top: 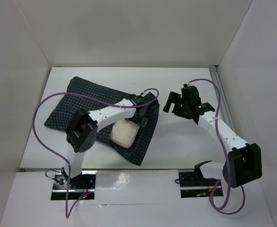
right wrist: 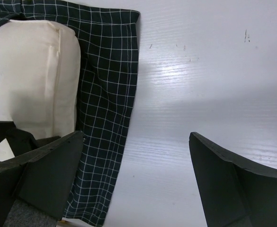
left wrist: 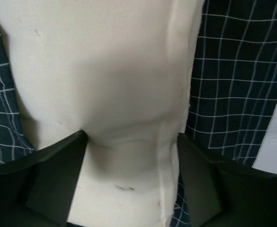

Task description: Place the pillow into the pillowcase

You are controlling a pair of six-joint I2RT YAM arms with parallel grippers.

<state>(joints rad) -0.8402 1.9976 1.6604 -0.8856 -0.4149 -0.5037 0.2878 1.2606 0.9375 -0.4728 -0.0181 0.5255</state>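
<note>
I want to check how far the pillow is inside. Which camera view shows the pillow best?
The right wrist view: the pillow shows its exposed end, ringed by the pillowcase. The left wrist view shows only a close-up between the left end effector fingers. The top external view shows a small patch, partly behind the left arm.
</note>
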